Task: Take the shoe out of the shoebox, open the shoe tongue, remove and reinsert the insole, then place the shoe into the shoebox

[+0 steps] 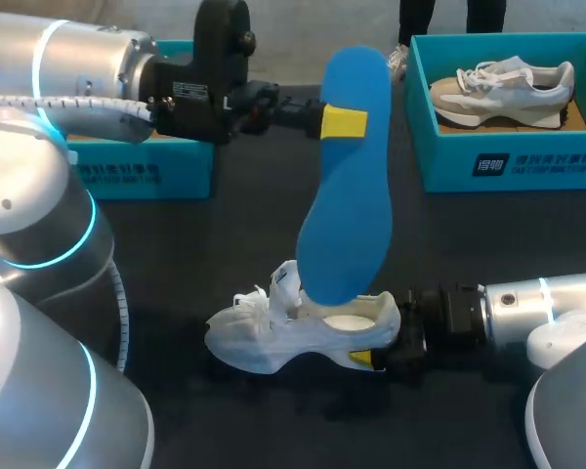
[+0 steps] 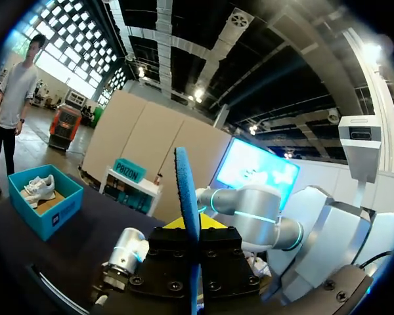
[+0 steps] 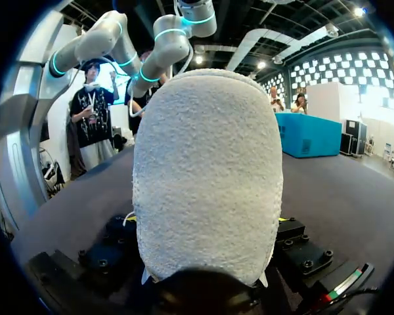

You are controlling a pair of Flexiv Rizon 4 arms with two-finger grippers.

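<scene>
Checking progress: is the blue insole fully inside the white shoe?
No, the blue insole rises high above the white shoe, in the left tool.

A white knit sneaker [image 1: 273,342] is sitting upright, toe pointing to 9 o'clock; a long blue foam insole [image 1: 344,195] is held in the air above it by the left tool, reaching toward 12 o'clock.

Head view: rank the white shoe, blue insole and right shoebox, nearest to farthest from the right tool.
1. White shoe: heel in the right tool.
2. Blue insole: held in the air above the shoe.
3. Right shoebox: far right corner.
</scene>
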